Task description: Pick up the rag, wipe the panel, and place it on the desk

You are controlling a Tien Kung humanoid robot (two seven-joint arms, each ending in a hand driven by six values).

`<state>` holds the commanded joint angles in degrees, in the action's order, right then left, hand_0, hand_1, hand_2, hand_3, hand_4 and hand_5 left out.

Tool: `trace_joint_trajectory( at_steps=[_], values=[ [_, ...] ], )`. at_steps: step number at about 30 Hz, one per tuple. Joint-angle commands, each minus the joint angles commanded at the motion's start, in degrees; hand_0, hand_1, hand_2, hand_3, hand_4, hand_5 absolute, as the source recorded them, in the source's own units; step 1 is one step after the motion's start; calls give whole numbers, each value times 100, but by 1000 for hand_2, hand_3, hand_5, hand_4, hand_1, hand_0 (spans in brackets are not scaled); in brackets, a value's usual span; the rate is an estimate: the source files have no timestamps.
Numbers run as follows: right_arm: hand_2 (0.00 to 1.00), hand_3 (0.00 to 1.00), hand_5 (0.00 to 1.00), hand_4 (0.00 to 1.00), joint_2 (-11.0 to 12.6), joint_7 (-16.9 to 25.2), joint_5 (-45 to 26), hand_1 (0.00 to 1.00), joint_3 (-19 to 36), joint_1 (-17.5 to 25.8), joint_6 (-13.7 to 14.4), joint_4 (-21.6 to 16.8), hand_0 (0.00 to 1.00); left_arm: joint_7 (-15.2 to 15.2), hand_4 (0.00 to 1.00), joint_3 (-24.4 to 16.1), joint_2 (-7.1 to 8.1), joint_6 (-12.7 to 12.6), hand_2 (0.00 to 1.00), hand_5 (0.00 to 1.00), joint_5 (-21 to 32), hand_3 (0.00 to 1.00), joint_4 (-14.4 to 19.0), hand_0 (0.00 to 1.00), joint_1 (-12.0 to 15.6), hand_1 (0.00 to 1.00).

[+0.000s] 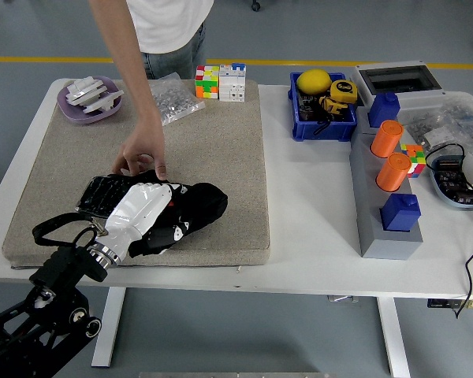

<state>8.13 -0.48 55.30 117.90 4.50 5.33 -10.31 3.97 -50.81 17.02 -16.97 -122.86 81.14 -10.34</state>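
Left robot hand (146, 214): white-backed, comes in from the lower left over the mat; lies palm-down on the rag, fingers curled into the cloth, gripping it.
Right robot hand: out of view.
Rag (191, 211): black, bunched, on the near part of the mat; covers the right end of the panel and spreads right past it.
Panel (102, 194): dark, flat on the mat, its left end bare, the rest under the rag and the robot hand.
Person's hand (142, 153): reaches down from the far side, fingertips on the panel's far edge, just beside the robot hand.
Mat (221, 157): beige, covers the left half of the counter.
Counter (307, 228): white; bare strip between the mat and the grey block.
Purple dish (90, 98): far left corner of the mat, holds white pieces.
Clear bag (176, 101): far edge of the mat, right of the dish.
Cubes (207, 81): a coloured puzzle cube beside a white block with a blue top, at the mat's far edge.
Blue bin (322, 116): far centre, holds a yellow ball and a yellow tape measure.
Grey block (382, 205): right side, carries two orange cylinders and two blue pieces.
Far right: a second small puzzle cube, a clear bag and a tray with cables, too cluttered to tell apart further.
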Motion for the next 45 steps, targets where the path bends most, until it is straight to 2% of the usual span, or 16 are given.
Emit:
trace_joint_trajectory(
  at_steps=[18, 25, 35, 38, 45],
  values=[
    [648, 552, 407, 930, -7, 19, 335, 558, 291, -3, -50, 0, 514, 16, 31, -548, -56, -60, 525, 2, -127, 440, -491, 259, 128, 253],
    [648, 552, 408, 929, -9, 18, 335, 558, 287, -6, -57, 0, 515, 70, 44, -918, -69, -33, 527, 2, -211, 443, -535, 259, 166, 255],
    [648, 551, 408, 930, -3, 24, 400, 558, 345, -4, -67, 0, 516, 82, 50, -1472, -76, -13, 528, 2, -341, 445, -865, 260, 214, 259],
    [648, 551, 408, 930, -17, 41, 569, 558, 554, 2, -87, 0, 516, 92, 50, -1813, -137, -19, 528, 2, -423, 445, -968, 260, 259, 259],
    [648, 551, 408, 930, -14, 61, 896, 558, 993, 18, -119, 0, 517, 30, 48, -2229, -140, -29, 527, 2, -467, 445, -1243, 260, 354, 258]
  ],
)
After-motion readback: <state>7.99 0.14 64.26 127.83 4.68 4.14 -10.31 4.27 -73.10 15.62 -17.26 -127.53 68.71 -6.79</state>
